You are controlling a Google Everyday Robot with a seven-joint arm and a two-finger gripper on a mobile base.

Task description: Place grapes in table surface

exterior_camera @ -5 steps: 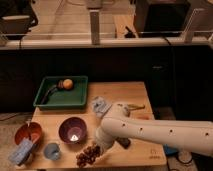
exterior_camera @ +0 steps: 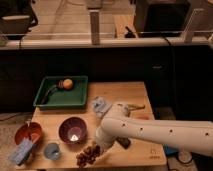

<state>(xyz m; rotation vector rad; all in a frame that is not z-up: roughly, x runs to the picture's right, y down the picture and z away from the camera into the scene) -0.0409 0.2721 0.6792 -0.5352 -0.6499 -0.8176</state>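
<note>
The grapes, a small dark reddish-purple bunch, lie on the light tan table surface near its front edge, just right of a small cup. My gripper is at the end of the white arm that reaches in from the right. It is above the table, right against the upper right side of the bunch. The arm's wrist covers the gripper's tip, so I cannot make out whether it holds the grapes.
A purple bowl stands just behind the grapes. A blue-grey cup, a red-orange bowl and a blue sponge are front left. A green tray with an orange fruit is back left. A blue-white packet lies mid-table.
</note>
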